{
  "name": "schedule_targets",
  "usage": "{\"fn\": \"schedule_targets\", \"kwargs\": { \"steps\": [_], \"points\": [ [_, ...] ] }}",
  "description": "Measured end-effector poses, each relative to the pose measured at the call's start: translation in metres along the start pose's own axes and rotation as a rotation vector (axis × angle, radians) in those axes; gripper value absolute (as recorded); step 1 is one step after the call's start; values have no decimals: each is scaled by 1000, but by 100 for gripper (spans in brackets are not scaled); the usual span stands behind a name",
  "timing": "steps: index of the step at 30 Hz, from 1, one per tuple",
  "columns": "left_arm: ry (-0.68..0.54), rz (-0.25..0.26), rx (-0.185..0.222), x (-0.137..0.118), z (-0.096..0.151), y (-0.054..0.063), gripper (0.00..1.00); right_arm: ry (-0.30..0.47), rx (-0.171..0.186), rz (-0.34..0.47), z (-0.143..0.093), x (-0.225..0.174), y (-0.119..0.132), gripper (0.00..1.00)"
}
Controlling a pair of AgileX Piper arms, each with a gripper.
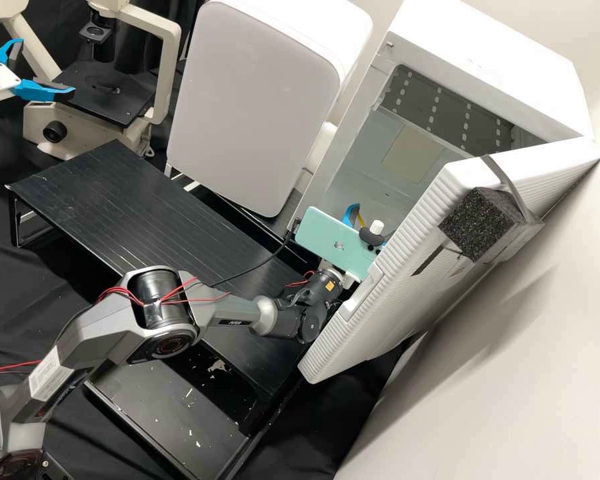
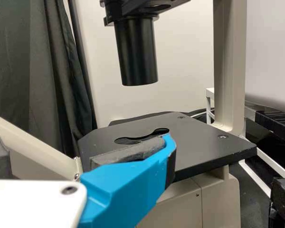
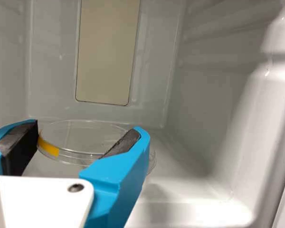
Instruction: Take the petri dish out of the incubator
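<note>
Blue-and-white right gripper (image 1: 351,215), fingers apart — clear round petri dish (image 3: 83,138) between, smooth incubator wall (image 3: 213,99)

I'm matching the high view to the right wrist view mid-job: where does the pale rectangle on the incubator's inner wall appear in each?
High view: the pale rectangle is right of centre, above mid-height, inside the incubator.
Right wrist view: the pale rectangle is on the far wall, beyond the petri dish.
Shared landmark: the right gripper, below the rectangle in the high view.
</note>
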Motion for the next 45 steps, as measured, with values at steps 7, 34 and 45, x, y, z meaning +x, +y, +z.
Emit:
{"fn": "schedule_targets", "kwargs": {
  "steps": [7, 34, 45],
  "points": [
    [0, 0, 0, 0, 0, 0, 100, 6, -26, 24, -5, 6, 12, 0],
    [0, 0, 0, 0, 0, 0, 100, -44, -72, 33, 1, 45, 13, 0],
    [0, 0, 0, 0, 0, 0, 100, -56, -74, 23, 2, 56, 5, 0]
  ]
}}
